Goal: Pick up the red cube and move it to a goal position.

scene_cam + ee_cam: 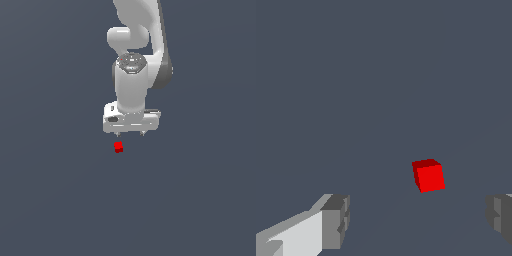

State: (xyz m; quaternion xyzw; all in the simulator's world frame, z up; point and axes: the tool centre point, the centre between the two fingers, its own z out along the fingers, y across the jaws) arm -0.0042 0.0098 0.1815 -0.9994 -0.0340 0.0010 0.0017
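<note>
exterior view: the white pincer (130, 134) hangs from the arm (137, 55), fingers wide apart and holding nothing. the red cube (118, 147) sits just below its fingertip on the exterior view's left, apart from it.

wrist view: the red cube (429, 175) rests on the grey worktop (356, 90) between the spread fingers (336, 220), touching neither.
</note>
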